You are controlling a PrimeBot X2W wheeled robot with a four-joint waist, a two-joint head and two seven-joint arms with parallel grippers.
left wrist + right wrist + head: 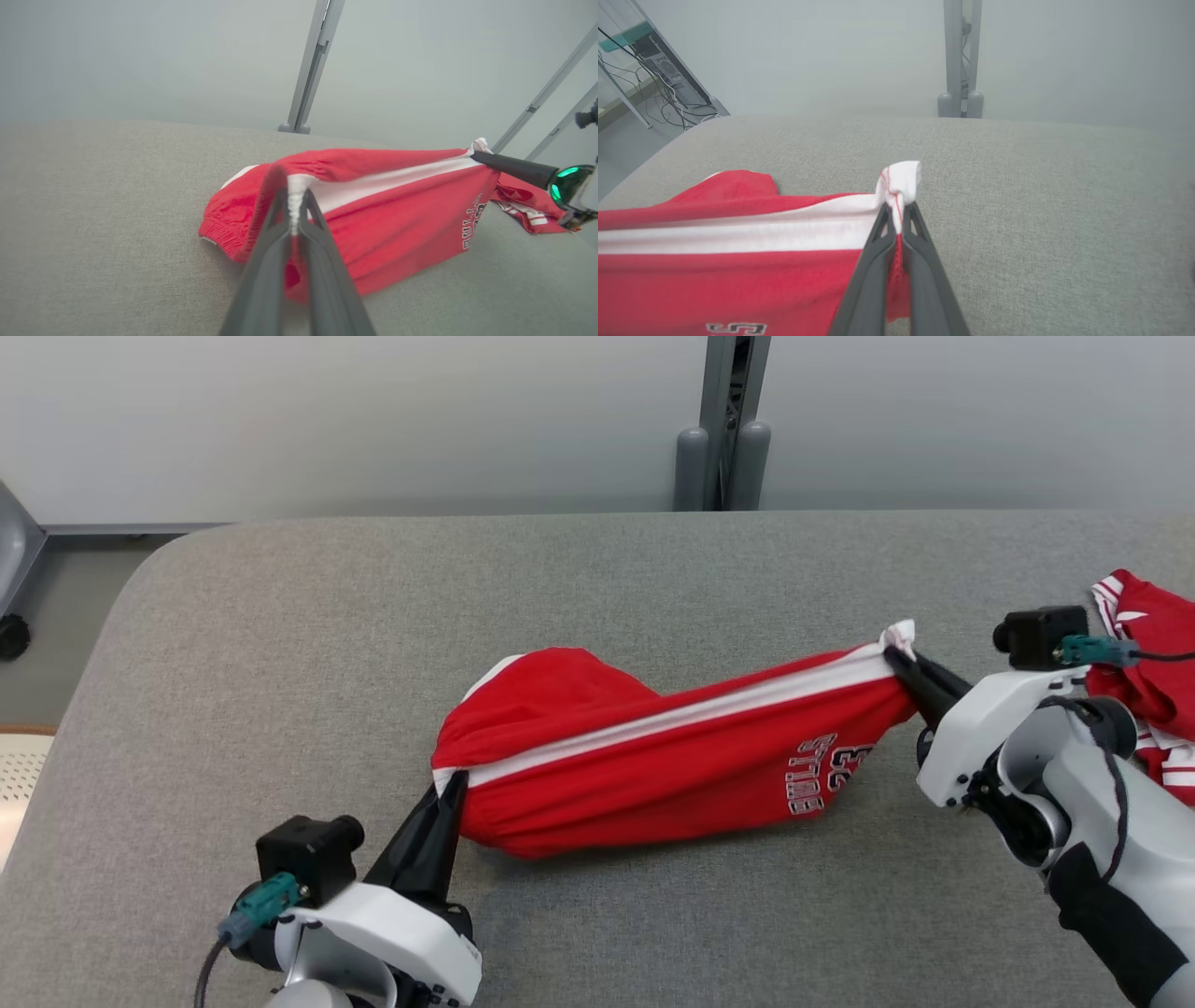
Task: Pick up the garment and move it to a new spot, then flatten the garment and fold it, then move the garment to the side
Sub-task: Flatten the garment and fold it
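The garment (653, 747) is a red pair of shorts with a white side stripe and printed lettering, stretched across the grey padded table (280, 644). My left gripper (455, 779) is shut on its left end, pinching the white stripe, as the left wrist view shows (295, 196). My right gripper (898, 653) is shut on the right end, where white fabric bunches above the fingertips (899, 210). The cloth (738, 261) hangs taut between the two grips, and its left part (224, 219) bulges onto the table.
Another red and white garment (1153, 663) lies at the table's right edge, behind my right arm. A grey post (724, 429) stands against the pale wall beyond the far edge. Floor and a chair wheel (11, 637) show at far left.
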